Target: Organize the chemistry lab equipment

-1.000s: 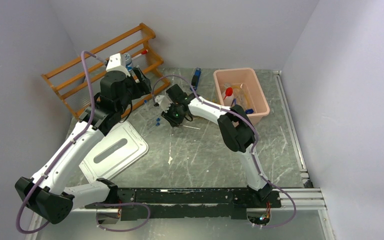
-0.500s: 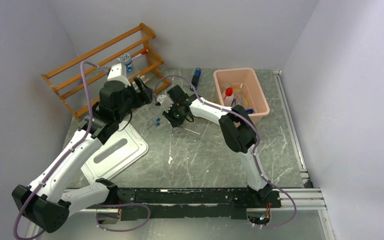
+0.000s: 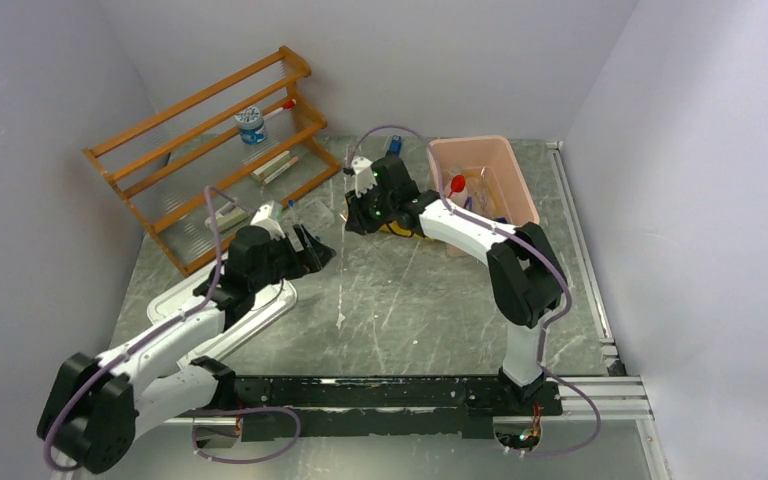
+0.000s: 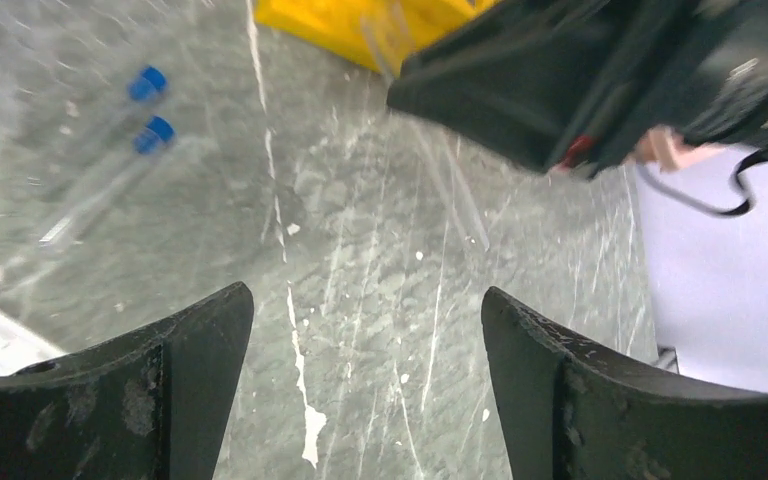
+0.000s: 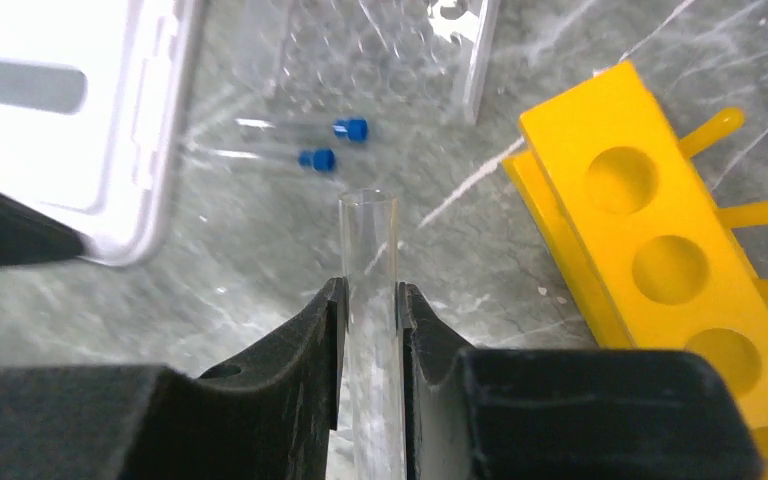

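The right gripper [image 5: 370, 300] is clamped on a clear tube [image 5: 368, 235], probably bound for the yellow rack [image 5: 660, 250] at right. The left gripper [image 4: 365, 330] hangs spread and empty, with the blue-capped tubes [image 4: 110, 175] at upper left.
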